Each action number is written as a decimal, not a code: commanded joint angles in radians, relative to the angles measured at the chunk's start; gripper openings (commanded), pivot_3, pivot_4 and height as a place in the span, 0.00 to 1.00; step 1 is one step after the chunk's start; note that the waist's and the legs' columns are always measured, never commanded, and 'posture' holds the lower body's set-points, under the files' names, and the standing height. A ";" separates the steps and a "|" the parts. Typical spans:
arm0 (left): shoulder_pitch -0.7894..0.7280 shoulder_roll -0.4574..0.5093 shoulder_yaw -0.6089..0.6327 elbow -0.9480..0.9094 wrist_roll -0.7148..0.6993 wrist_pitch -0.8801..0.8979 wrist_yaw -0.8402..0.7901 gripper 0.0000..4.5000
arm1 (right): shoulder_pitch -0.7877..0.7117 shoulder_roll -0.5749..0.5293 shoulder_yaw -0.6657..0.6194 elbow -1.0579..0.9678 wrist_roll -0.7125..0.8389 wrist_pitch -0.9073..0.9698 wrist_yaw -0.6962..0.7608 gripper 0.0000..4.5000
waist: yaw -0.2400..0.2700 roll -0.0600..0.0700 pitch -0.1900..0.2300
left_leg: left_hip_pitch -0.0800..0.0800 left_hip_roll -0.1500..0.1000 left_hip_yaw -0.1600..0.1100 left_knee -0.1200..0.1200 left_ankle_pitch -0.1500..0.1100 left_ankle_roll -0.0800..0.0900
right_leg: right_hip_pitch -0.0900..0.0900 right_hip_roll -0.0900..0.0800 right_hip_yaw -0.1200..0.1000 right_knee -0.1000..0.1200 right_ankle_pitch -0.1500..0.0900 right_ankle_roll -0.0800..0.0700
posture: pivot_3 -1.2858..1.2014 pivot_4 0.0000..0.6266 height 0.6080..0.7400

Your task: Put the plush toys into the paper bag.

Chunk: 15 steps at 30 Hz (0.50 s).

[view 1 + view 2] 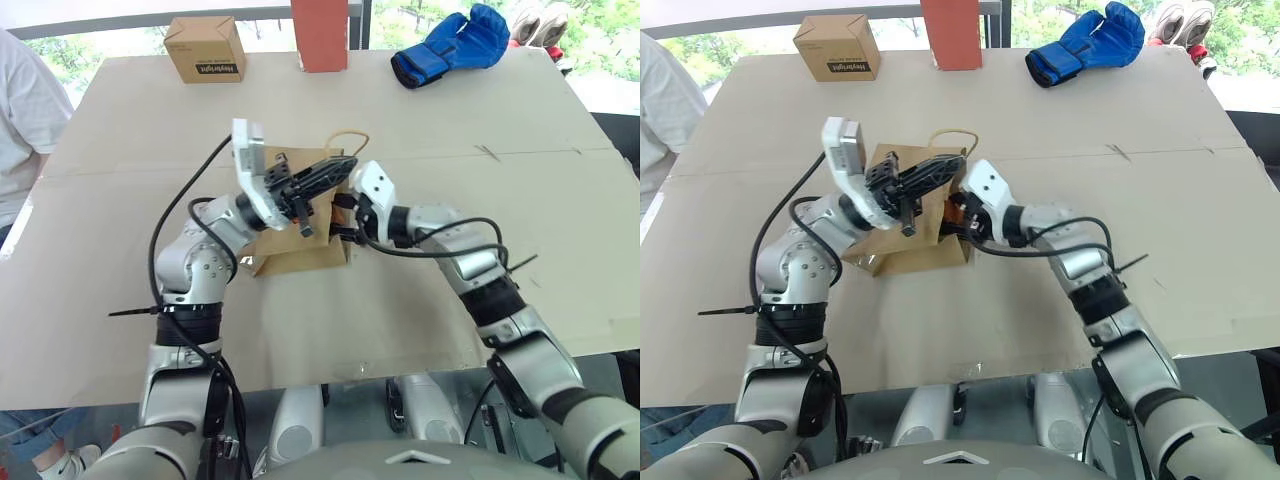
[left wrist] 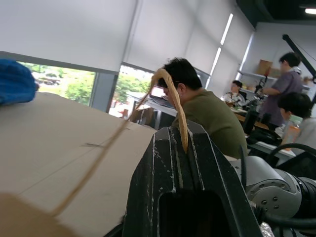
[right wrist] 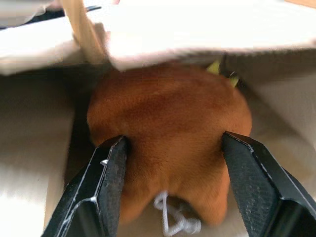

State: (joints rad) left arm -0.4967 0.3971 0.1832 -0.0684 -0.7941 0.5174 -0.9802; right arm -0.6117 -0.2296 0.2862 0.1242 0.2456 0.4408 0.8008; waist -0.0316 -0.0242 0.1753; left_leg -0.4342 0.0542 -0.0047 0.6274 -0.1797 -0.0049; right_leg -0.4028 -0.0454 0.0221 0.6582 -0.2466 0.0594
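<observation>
The brown paper bag [image 1: 300, 250] lies on its side in the middle of the table, mouth towards my right arm. My left gripper [image 1: 335, 170] is shut on one twisted handle [image 2: 173, 98] and holds the bag's upper edge up. A second handle loop [image 1: 347, 135] sticks out behind. My right gripper [image 1: 340, 215] is at the bag's mouth. In the right wrist view its fingers [image 3: 106, 187] stand apart on either side of the brown plush toy [image 3: 168, 113], which sits inside the bag. A yellow spiky tip [image 3: 215, 66] peeks out behind it.
A small printed cardboard box [image 1: 205, 48], a red upright block [image 1: 320, 35] and a blue boxing glove [image 1: 450, 45] line the table's far edge. A person in white [image 1: 25, 120] stands at the table's left side. Bare tabletop [image 1: 500, 180] surrounds the bag.
</observation>
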 commanded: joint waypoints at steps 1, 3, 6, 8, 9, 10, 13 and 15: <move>0.002 0.021 0.064 -0.064 -0.076 0.016 0.015 0.00 | 0.045 -0.050 -0.081 -0.204 0.062 0.111 -0.025 0.60 | 0.001 0.000 0.000 | 0.000 0.000 0.000 0.000 0.000 0.000 | 0.000 0.000 0.000 0.000 0.000 0.000 | 0.52 0.24 1.00; 0.009 0.035 0.081 -0.068 -0.087 0.017 0.011 0.00 | 0.091 -0.095 -0.135 -0.333 0.114 0.226 -0.050 0.60 | 0.003 0.000 0.000 | 0.000 0.000 0.000 0.000 0.000 0.000 | 0.000 0.000 0.000 0.000 0.000 0.000 | 0.52 0.24 1.00; 0.019 0.046 0.088 -0.074 -0.100 0.015 0.009 0.00 | 0.131 -0.131 -0.197 -0.451 0.169 0.352 -0.098 0.60 | 0.006 0.000 0.000 | 0.000 0.000 0.000 0.000 0.000 0.000 | 0.000 0.000 0.000 0.000 0.000 0.000 | 0.52 0.24 1.00; 0.027 0.049 0.091 -0.080 -0.107 0.013 0.007 0.00 | 0.157 -0.142 -0.261 -0.508 0.196 0.460 -0.168 0.60 | 0.007 0.000 0.000 | 0.001 0.000 0.001 0.000 0.000 0.000 | 0.000 0.000 0.000 0.000 0.000 0.000 | 0.52 0.24 1.00; 0.029 0.050 0.091 -0.082 -0.109 0.012 0.008 0.00 | 0.163 -0.144 -0.281 -0.523 0.206 0.498 -0.192 0.60 | 0.008 0.000 0.000 | 0.000 0.000 0.001 0.000 0.000 0.000 | 0.000 0.000 0.000 0.000 -0.001 -0.002 | 0.52 0.24 1.00; 0.030 0.051 0.092 -0.084 -0.111 0.012 0.009 0.00 | 0.167 -0.137 -0.305 -0.525 0.218 0.550 -0.222 0.60 | 0.011 0.000 0.000 | 0.000 0.000 0.000 0.000 0.000 0.000 | 0.000 0.000 0.000 0.000 -0.002 -0.003 | 0.52 0.24 1.00; 0.036 0.052 0.095 -0.098 -0.122 0.012 0.019 0.00 | 0.185 -0.102 -0.362 -0.498 0.244 0.696 -0.307 0.60 | 0.015 0.000 0.000 | 0.000 0.000 0.001 0.000 0.000 0.000 | 0.000 0.000 0.001 0.000 -0.002 -0.004 | 0.52 0.24 1.00; 0.040 0.055 0.098 -0.106 -0.128 0.013 0.023 0.00 | 0.193 -0.071 -0.393 -0.479 0.265 0.785 -0.349 0.60 | 0.016 0.000 0.000 | 0.000 0.000 0.001 0.000 0.000 0.000 | 0.000 0.000 0.001 0.000 -0.002 -0.004 | 0.52 0.24 1.00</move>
State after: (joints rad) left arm -0.4552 0.4414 0.2560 -0.1250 -0.8962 0.5375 -0.9587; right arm -0.4247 -0.3232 -0.0622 -0.3509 0.4766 1.1375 0.4954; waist -0.0160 -0.0244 0.1751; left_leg -0.4339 0.0542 -0.0039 0.6276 -0.1797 -0.0050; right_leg -0.4027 -0.0456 0.0227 0.6577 -0.2487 0.0555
